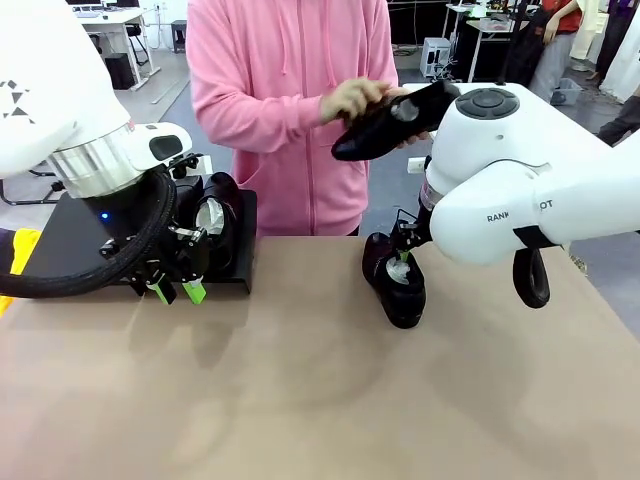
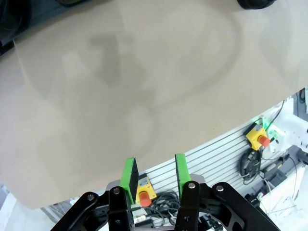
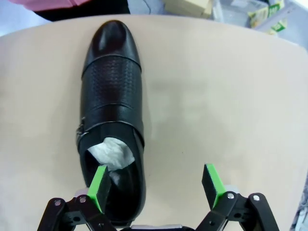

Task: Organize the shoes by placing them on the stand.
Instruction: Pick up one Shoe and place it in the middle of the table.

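Stand [image 1: 80,235]: on the table [image 1: 320,400], far left.
Stand shoe [image 1: 218,212]: on the stand's right end.
Table shoe [image 1: 395,282]: on the table, right of middle.
Third shoe [image 1: 395,118]: in the person's hands [image 1: 352,98], above the far edge.

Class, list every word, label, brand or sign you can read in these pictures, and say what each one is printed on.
"RANK" and "OT": partly hidden grey lettering on the right arm.
Triangle logo, no letters: on the left arm.
Print on the cartons beyond the table: too blurred to read.
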`<control>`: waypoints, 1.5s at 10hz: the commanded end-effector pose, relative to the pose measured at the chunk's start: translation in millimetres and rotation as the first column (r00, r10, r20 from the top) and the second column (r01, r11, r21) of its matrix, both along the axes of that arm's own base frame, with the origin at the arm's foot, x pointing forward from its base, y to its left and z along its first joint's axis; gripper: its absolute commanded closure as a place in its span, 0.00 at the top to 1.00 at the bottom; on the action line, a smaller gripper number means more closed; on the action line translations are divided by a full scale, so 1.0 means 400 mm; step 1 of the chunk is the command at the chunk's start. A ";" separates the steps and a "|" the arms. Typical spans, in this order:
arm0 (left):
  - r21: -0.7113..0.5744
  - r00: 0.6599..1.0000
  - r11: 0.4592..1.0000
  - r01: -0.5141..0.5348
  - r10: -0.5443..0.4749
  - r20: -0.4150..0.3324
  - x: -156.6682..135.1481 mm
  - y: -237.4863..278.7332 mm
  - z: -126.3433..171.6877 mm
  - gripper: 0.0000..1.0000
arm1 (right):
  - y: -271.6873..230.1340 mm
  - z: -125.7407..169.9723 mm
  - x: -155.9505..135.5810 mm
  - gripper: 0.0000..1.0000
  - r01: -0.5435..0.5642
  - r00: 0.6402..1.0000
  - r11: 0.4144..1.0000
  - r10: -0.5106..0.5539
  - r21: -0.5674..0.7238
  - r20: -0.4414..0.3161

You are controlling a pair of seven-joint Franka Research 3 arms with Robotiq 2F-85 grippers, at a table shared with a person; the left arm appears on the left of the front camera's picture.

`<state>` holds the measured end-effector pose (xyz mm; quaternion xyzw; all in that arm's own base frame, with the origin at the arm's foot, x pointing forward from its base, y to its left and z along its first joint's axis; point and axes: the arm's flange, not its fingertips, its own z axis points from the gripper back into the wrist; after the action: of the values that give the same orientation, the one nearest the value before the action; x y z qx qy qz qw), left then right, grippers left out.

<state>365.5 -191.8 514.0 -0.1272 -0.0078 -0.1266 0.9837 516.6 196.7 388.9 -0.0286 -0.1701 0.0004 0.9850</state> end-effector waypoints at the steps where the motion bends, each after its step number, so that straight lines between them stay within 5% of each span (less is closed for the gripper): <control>1: -0.014 1.000 1.000 -0.015 0.015 0.003 0.000 0.000 -0.001 0.44 | -0.014 -0.024 0.035 1.00 0.012 1.000 1.000 -0.013 -0.027 -0.016; 5: -0.014 1.000 1.000 -0.015 0.015 0.003 0.000 0.000 -0.001 0.44 | -0.015 -0.081 0.094 1.00 -0.003 0.997 1.000 0.001 -0.023 -0.078; 8: -0.014 1.000 1.000 -0.015 0.015 0.003 0.000 0.000 -0.001 0.44 | -0.023 -0.051 0.064 1.00 0.015 0.998 1.000 -0.015 -0.006 -0.059; 11: -0.014 1.000 1.000 -0.015 0.015 0.003 0.000 0.000 -0.001 0.44 | -0.049 0.132 -0.172 1.00 0.041 0.990 0.997 -0.049 0.062 0.130; 12: -0.014 1.000 1.000 -0.015 0.015 0.003 0.000 0.000 -0.001 0.44 | -0.061 0.184 -0.251 1.00 0.026 0.989 0.996 -0.038 0.087 0.140; 15: -0.014 1.000 1.000 -0.015 0.015 0.003 0.000 0.000 -0.001 0.44 | -0.110 0.249 -0.402 1.00 -0.049 0.996 0.992 0.058 0.116 -0.071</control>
<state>366.2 -191.8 513.2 -0.1272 -0.0071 -0.1262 0.9838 364.9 166.0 480.5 0.0239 -0.1829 -0.0037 0.9828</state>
